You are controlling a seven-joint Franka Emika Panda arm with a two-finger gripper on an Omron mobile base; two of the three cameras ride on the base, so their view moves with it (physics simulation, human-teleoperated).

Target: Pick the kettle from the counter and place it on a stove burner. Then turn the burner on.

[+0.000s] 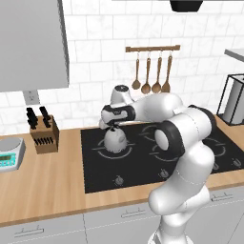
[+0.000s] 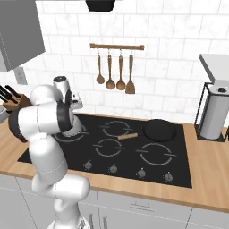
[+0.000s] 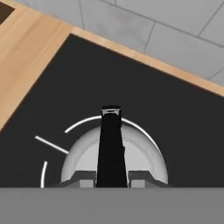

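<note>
The robot arm [image 1: 183, 157] stands nearest, rising in front of the cooktop [image 1: 143, 167], its big elbow over the cooktop's front edge. Going left to right from there: at the far left of the cooktop, on the counter [image 1: 47, 181], sits a grey kitchen scale [image 1: 9, 153], then a knife block [image 1: 44, 133] just left of the cooktop's edge. Next comes the kettle [image 1: 115, 140], resting on the stove burner [image 1: 97, 148] at the cooktop's back left, ringed by the burner's broken arc lines. The gripper [image 1: 113, 127] sits directly above it, fingers [image 3: 83, 178] pinched on the black arched handle [image 3: 110, 144], one on each side. On the wall behind the cooktop's middle hang wooden utensils [image 1: 152, 76] from a rail. Right of the kettle, at the cooktop's back right, lies a black frying pan [image 2: 157, 129] with a wooden handle pointing toward the middle. Past the cooktop's right edge stands a paper-towel holder [image 2: 214, 114].
</note>
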